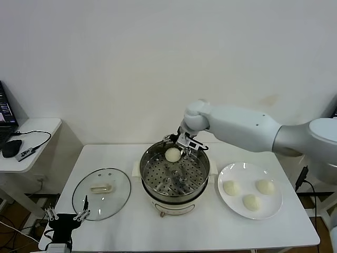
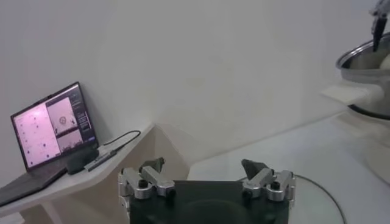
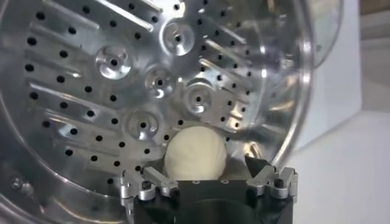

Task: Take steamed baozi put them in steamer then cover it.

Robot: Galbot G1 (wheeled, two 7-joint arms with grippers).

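Note:
The steamer [image 1: 158, 182] stands mid-table, and its perforated tray [image 3: 91, 91] fills the right wrist view. One baozi [image 1: 172, 154] [image 3: 195, 152] rests on the tray at the far side. My right gripper [image 1: 185, 145] [image 3: 206, 171] hangs just over it, open, fingers spread to either side of the bun. Three more baozi [image 1: 251, 202] lie on a white plate [image 1: 227, 171] to the right of the steamer. The glass cover [image 1: 101, 186] [image 2: 317, 201] lies flat to the steamer's left. My left gripper [image 1: 67, 215] [image 2: 204, 167] is parked open at the table's front left corner.
A low side table [image 1: 31, 129] with a mouse and cable stands to the left, and a laptop [image 2: 52, 128] shows on it in the left wrist view. A white wall runs behind the table. The plate sits near the right edge.

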